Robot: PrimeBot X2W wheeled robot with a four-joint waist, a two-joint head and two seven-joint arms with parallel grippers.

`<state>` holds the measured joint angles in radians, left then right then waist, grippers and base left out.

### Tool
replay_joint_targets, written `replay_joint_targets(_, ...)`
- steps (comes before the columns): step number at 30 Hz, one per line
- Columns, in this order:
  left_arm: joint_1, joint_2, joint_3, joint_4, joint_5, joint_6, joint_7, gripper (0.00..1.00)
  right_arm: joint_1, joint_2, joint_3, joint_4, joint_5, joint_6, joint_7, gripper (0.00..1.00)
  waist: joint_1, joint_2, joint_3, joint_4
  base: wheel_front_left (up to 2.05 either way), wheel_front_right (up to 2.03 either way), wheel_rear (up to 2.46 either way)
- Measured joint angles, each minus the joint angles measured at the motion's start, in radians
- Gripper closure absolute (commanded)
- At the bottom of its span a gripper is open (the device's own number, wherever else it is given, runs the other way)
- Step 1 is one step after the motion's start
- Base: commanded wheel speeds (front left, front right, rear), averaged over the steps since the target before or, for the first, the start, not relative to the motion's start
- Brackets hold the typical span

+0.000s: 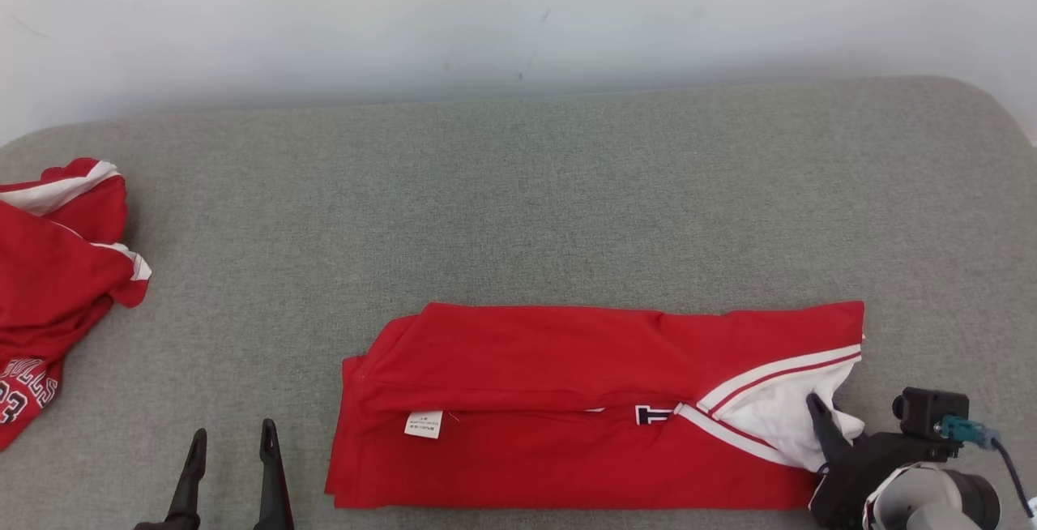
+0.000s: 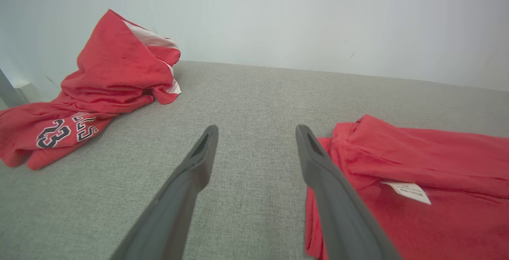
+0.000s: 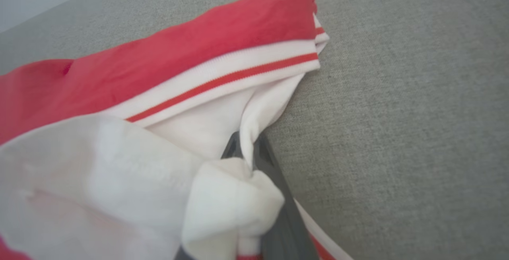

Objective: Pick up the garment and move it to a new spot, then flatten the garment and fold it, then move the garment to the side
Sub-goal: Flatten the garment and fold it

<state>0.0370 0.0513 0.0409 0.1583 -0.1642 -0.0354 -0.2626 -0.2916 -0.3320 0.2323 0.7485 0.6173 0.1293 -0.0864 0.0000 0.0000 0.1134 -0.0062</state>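
The garment (image 1: 567, 400) is a red jersey with white and red trim, lying folded into a long band on the grey padded surface (image 1: 567, 206). A white label shows on its left half. My right gripper (image 1: 814, 402) is at the garment's right end, shut on a bunch of its white fabric. In the right wrist view the dark fingers (image 3: 274, 172) pinch that white fold of the garment (image 3: 179, 57) right beside the striped trim. My left gripper (image 1: 233, 431) stands open just left of the garment's left edge, holding nothing. In the left wrist view that gripper (image 2: 256, 129) points past the garment (image 2: 417, 160).
A second red jersey (image 1: 57, 271) lies crumpled at the far left edge, and its number print is visible on that jersey (image 2: 99, 89) in the left wrist view. A pale wall runs behind the surface. Bare grey padding stretches between the two jerseys and behind the folded one.
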Motion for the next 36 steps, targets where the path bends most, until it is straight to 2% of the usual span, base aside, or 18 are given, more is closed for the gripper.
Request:
replay_joint_targets(6, 0.003, 0.0, 0.002, 0.01, 0.002, 0.002, 0.0, 0.0, -0.047, -0.046, 0.002, 0.023, 0.016, 0.001, -0.011, 1.0, 0.0001, 0.0001, -0.004, -0.008, 0.0, 0.0, 0.0)
replay_joint_targets(14, 0.005, 0.0, -0.013, 0.015, 0.003, 0.008, 0.0, 0.0, -0.128, -0.192, -0.076, 0.136, -0.008, 0.003, -0.066, 1.0, 0.0001, 0.0, -0.019, -0.014, 0.0, 0.0, 0.0)
replay_joint_targets(16, 0.005, 0.0, -0.013, 0.015, 0.003, 0.008, 0.0, 0.0, -0.141, -0.198, -0.078, 0.139, -0.013, 0.003, -0.074, 1.0, 0.0001, 0.0, -0.022, -0.019, 0.0, 0.0, 0.0)
replay_joint_targets(23, 0.024, 0.0, -0.019, 0.015, 0.001, 0.01, 0.0, 0.0, -0.147, -0.168, -0.014, 0.033, -0.032, 0.003, -0.088, 1.0, 0.0001, 0.0, -0.034, -0.046, 0.0, 0.0, 0.0)
replay_joint_targets(27, 0.026, 0.0, -0.017, 0.015, 0.001, 0.011, 0.0, 0.0, -0.126, -0.127, 0.04, -0.103, -0.041, 0.003, -0.079, 1.0, 0.0001, 0.0001, -0.044, -0.065, 0.0, 0.0, 0.0)
replay_joint_targets(36, 0.024, 0.0, -0.033, 0.015, 0.001, 0.009, 0.0, 0.0, -0.021, -0.03, 0.111, -0.426, -0.059, 0.003, 0.027, 1.0, 0.0001, 0.0, -0.048, -0.074, 0.0, 0.0, 0.0)
